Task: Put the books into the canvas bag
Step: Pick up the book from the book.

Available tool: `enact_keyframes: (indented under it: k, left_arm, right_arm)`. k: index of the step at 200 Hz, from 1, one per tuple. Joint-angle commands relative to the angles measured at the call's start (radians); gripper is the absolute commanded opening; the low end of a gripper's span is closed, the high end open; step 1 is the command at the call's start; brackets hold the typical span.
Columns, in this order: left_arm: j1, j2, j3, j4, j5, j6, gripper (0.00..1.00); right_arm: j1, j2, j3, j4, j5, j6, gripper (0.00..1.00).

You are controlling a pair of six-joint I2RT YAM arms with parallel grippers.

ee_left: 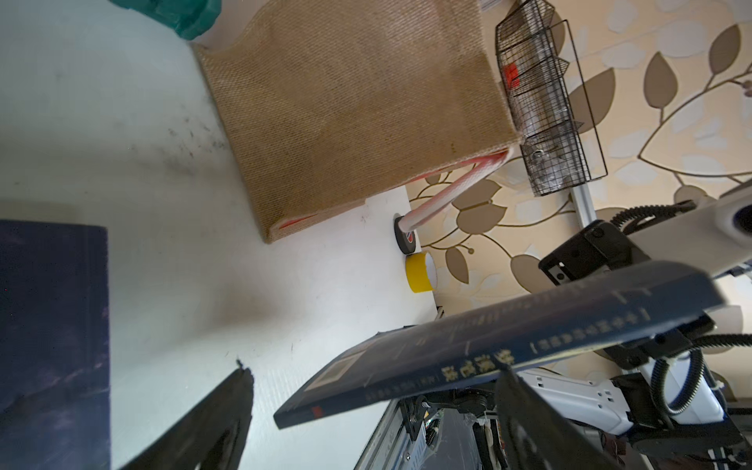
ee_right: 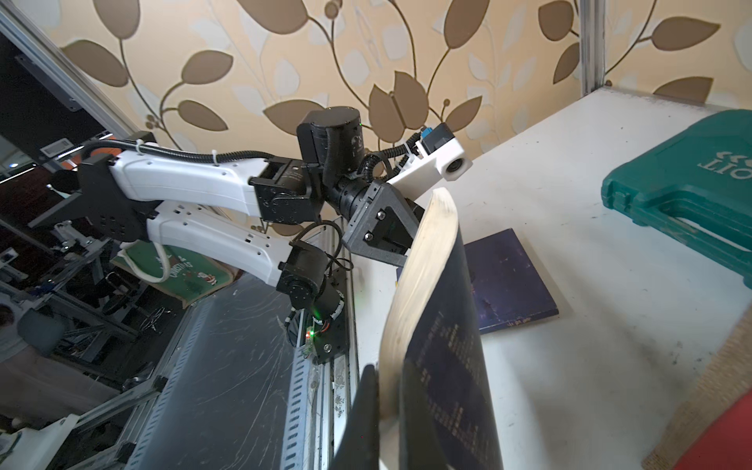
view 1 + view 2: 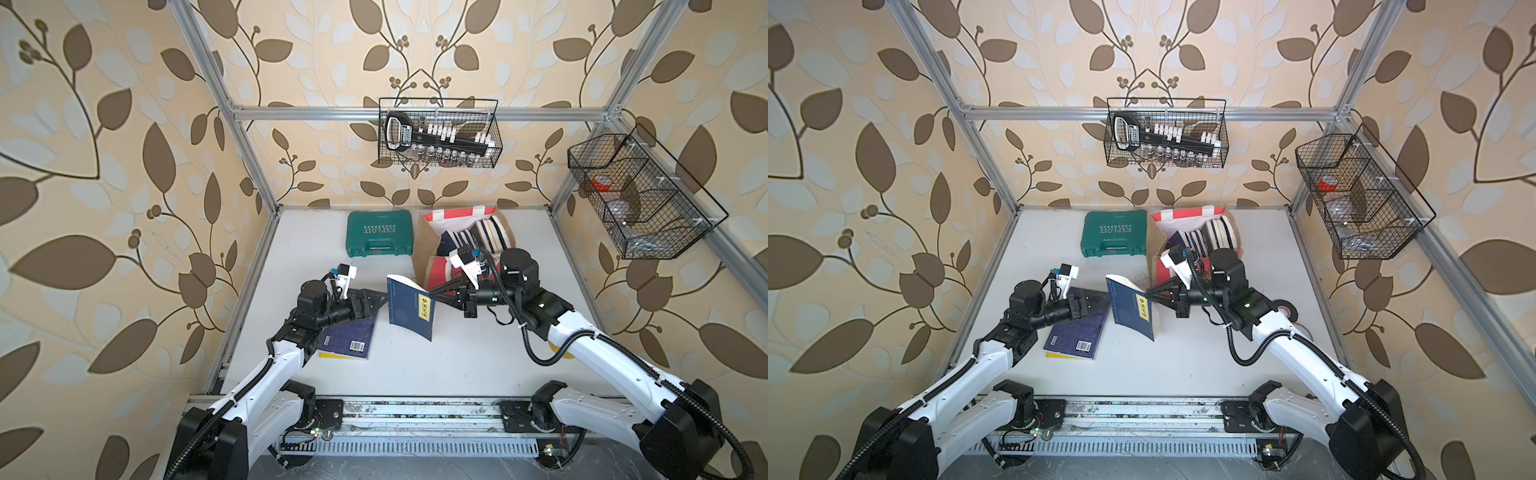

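Note:
My right gripper (image 3: 434, 296) (image 3: 1148, 296) is shut on a navy book (image 3: 409, 309) (image 3: 1129, 307) and holds it upright above the table's middle. In the right wrist view its jaws (image 2: 386, 390) pinch the book (image 2: 443, 346) at the page edge. My left gripper (image 3: 384, 297) (image 1: 375, 367) is open at the book's spine side; its fingers (image 1: 228, 407) point toward the book (image 1: 488, 346). Under the left gripper lies a dark book (image 3: 349, 338) (image 2: 508, 280) on top of a yellow one (image 3: 328, 354). The canvas bag (image 3: 428, 249) (image 1: 358, 122) stands behind, open, with several books (image 3: 486, 237) inside.
A green tool case (image 3: 379, 232) lies left of the bag. Black wire baskets hang on the back wall (image 3: 440, 133) and right wall (image 3: 636, 195). A yellow tape roll (image 1: 421, 272) and a black one (image 1: 405, 236) sit near the table's right edge.

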Motion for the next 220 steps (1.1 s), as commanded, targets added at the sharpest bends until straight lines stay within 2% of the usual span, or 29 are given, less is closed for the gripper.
enact_keyframes:
  k: [1,21,41,72,82,140,149,155,169,199,220]
  left_arm:
    - [-0.013,-0.021,-0.013,0.149,0.036,-0.017,0.93]
    - [-0.033,-0.020,-0.027,0.258,0.085,-0.062,0.87]
    - [-0.092,-0.017,-0.026,0.335,0.120,-0.076,0.84]
    - [-0.207,0.012,0.028,0.254,0.124,0.005,0.82]
    - [-0.235,0.025,0.053,0.204,0.117,0.042,0.77]
    - [-0.260,-0.002,0.137,0.011,0.073,0.109,0.27]
    - [-0.261,-0.014,0.158,-0.045,0.061,0.127,0.14]
    - [-0.261,-0.024,0.172,-0.087,0.043,0.136,0.00]
    - [-0.261,-0.035,0.215,-0.204,0.007,0.167,0.00]
    - [-0.261,-0.018,0.357,-0.406,0.048,0.243,0.00]
    - [-0.261,0.005,0.484,-0.608,0.072,0.358,0.00]
  right_arm:
    - [-0.026,-0.026,0.058,-0.007,-0.134,0.017,0.00]
    - [-0.061,-0.022,0.077,0.023,-0.179,0.080,0.00]
    - [-0.089,0.005,0.097,0.064,-0.225,0.155,0.00]
    - [-0.110,0.055,0.115,0.121,-0.259,0.229,0.00]
    - [-0.110,0.064,0.122,0.125,-0.253,0.236,0.00]
    - [-0.178,0.049,0.115,0.072,-0.143,0.241,0.00]
    - [-0.190,0.041,0.105,0.070,-0.139,0.243,0.00]
    - [-0.197,0.031,0.098,0.069,-0.131,0.242,0.00]
    - [-0.218,0.013,0.084,0.058,-0.121,0.235,0.00]
    - [-0.233,-0.024,0.057,0.047,-0.155,0.202,0.00]
    - [-0.232,-0.046,0.039,0.055,-0.189,0.185,0.30]
